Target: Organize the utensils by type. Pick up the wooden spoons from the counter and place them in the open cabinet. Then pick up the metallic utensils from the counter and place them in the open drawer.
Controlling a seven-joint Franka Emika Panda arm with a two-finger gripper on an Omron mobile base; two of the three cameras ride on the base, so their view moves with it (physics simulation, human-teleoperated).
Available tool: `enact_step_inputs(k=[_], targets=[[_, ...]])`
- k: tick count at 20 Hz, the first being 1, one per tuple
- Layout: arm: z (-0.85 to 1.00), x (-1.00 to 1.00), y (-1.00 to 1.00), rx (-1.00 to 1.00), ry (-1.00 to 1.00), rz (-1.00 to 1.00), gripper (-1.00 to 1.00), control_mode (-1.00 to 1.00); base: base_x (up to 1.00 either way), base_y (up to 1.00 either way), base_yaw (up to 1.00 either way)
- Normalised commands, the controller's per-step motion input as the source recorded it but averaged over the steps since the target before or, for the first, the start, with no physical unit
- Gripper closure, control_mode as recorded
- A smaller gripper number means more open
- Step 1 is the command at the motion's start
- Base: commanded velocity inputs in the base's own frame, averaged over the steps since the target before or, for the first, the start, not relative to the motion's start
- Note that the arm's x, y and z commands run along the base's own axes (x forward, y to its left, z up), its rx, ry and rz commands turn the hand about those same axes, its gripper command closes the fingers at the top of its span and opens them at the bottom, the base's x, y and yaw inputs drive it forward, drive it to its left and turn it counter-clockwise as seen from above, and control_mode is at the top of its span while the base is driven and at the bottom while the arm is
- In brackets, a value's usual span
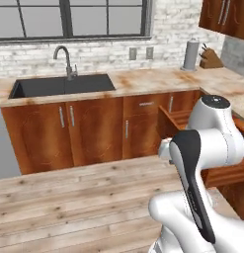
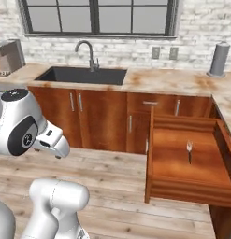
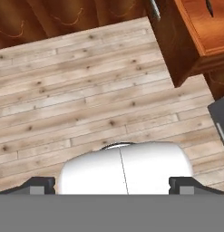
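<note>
The drawer (image 2: 182, 192) stands pulled out at the right, below the counter (image 2: 173, 81). A small fork (image 2: 189, 151) with silver tines and a dark handle lies inside it. In the hand view my gripper (image 3: 112, 186) is open and holds nothing. It points down at the wooden floor, to the left of the drawer (image 3: 177, 50), where the fork's dark handle (image 3: 209, 7) peeks in at the top edge. The left base view shows the counter (image 1: 143, 79), the drawer (image 1: 175, 118) partly behind my arm, and an upper cabinet (image 1: 222, 17) whose inside is hidden. The wooden spoons are out of view.
A dark sink (image 2: 84, 74) with a faucet (image 2: 91, 53) sits in the counter under the window. A paper towel roll (image 1: 191, 55) and a knife block (image 1: 211, 58) stand at the back right, a coffee machine (image 2: 9, 55) at the far left. Plank floor (image 3: 86, 90) lies below.
</note>
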Motion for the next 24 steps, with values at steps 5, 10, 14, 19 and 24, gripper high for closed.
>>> enact_step_inputs(k=[5, 10, 14, 19, 24], targets=[[0.00, 0.00, 0.00, 0.00, 0.00, 0.00, -1.00, 1.00, 0.00, 0.89, 0.47], [0.00, 0.00, 0.00, 0.00, 0.00, 0.00, -1.00, 1.00, 0.00, 0.81, 0.59], [0.00, 0.00, 0.00, 0.00, 0.00, 0.00, -1.00, 1.00, -0.11, 0.71, 0.61], [0.00, 0.00, 0.00, 0.00, 0.00, 0.00, -1.00, 1.00, -0.11, 0.67, 0.61], [0.00, 0.00, 0.00, 0.00, 0.00, 0.00, -1.00, 1.00, -0.01, 0.62, 0.65]])
